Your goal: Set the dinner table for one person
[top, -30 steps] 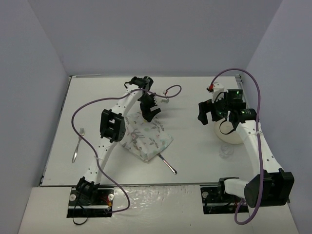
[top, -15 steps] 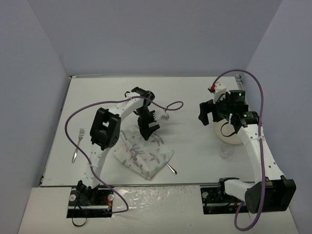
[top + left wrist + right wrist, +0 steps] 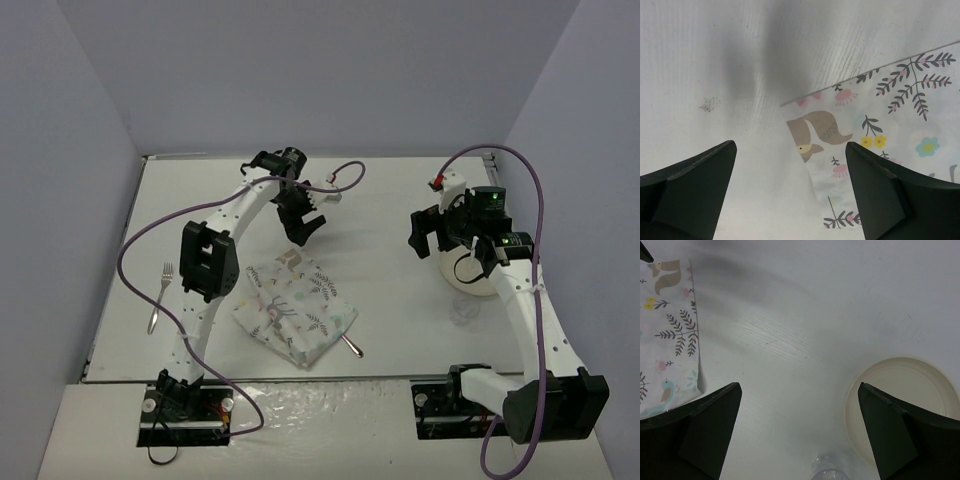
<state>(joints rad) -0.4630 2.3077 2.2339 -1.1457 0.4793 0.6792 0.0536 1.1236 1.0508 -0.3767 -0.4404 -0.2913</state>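
Observation:
The dinner table is a plain off-white top. A white cloth mat printed with animals and plants lies flat on it, near the front centre. My left gripper is open and empty, hovering just beyond the mat's far corner. In the left wrist view the mat lies below the gripper. My right gripper is open and empty, left of a cream plate. The right wrist view shows the plate, the mat and the open gripper.
A fork lies near the table's left edge. A metal utensil sticks out from under the mat's near right corner. A clear glass stands in front of the plate and also shows in the right wrist view.
The mat slid toward the near edge, covering more of the utensil. My left gripper then lifted off it and moved back toward the far side. The right arm barely moved.

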